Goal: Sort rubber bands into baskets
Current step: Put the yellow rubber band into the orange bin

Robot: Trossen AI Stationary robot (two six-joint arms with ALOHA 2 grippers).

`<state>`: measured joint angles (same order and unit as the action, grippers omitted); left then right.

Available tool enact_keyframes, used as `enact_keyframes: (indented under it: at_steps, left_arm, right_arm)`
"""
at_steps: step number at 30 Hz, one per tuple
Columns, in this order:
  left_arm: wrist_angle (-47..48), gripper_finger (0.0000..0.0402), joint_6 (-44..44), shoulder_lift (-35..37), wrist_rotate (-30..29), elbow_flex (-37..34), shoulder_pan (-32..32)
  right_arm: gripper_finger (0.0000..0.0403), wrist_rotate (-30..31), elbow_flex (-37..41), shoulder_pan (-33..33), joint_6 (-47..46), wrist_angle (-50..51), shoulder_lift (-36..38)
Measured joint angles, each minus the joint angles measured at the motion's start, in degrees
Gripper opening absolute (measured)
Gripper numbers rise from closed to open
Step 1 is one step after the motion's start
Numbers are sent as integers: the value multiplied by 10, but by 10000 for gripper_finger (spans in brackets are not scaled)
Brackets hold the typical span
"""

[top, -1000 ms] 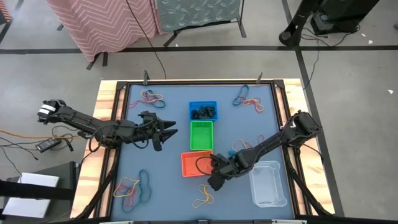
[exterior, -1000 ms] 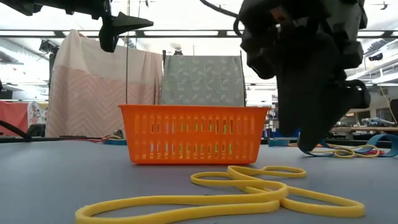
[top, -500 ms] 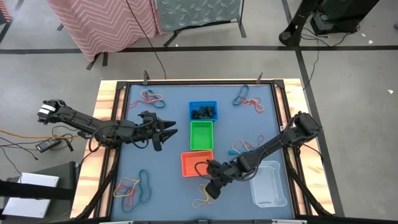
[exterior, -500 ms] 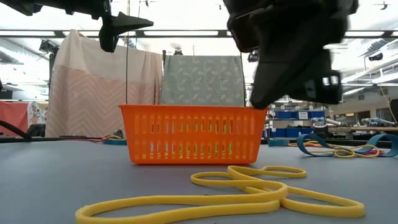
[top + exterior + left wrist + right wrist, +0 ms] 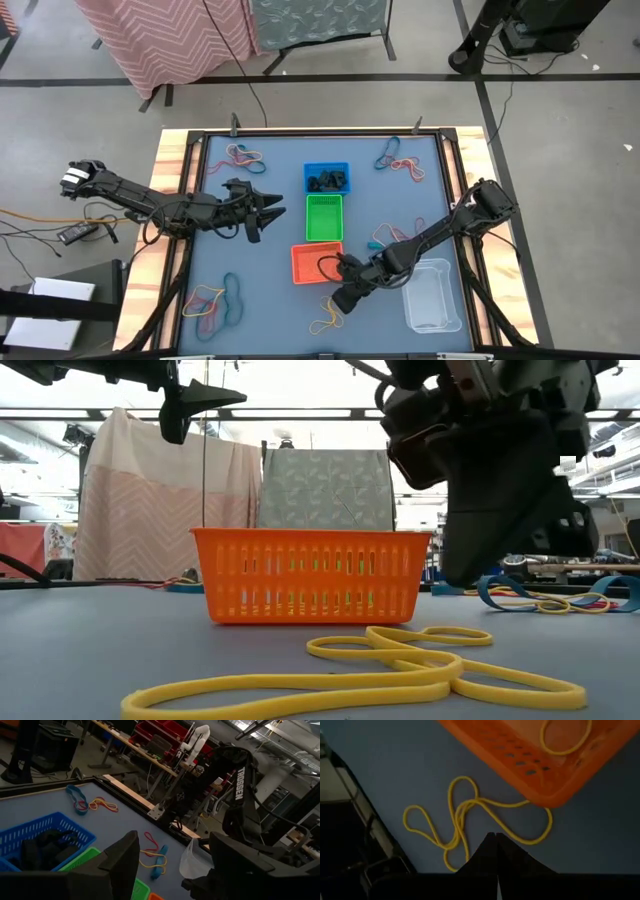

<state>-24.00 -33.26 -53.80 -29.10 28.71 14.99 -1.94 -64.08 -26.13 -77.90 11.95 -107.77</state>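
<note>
Fingers of the right gripper point(image 5: 343, 297) are pressed together and empty, at lower centre of the high view just below the orange basket point(image 5: 303, 265). Yellow rubber bands point(image 5: 327, 320) lie tangled on the table point(image 5: 270, 300) beneath — apart from the tips. For a clean pick, reopen, descend onto one strand, then close. The left gripper point(image 5: 272, 207) waits spread wide, left of the green basket point(image 5: 323, 218).

Grey concrete floor point(image 5: 560, 110) crossed by dark tape lines; pink chevron-patterned cloth point(image 5: 165, 35) and grey patterned cloth point(image 5: 325, 488) hang behind the table.
</note>
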Motion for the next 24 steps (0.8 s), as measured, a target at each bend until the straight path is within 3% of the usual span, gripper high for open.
enact_keyframes:
  at_steps: [7,12,15,20,24]
  left_arm:
    - [0,241,0,0,0,0,0]
    - [0,241,0,0,0,0,0]
    - [0,241,-2,0,0,0,0]
    - [5,241,-4,0,0,1,0]
    - [8,241,-4,-1,0,1,0]
  right_arm:
    - [2,3,0,7,-7,5,0]
    - [2,-38,-4,9,-45,-19,-43]
    - [2,-32,-17,0,-58,-55,-68]
    - [2,15,-39,-6,-70,-25,-76]
    - [2,27,-47,-5,-58,72,-58]
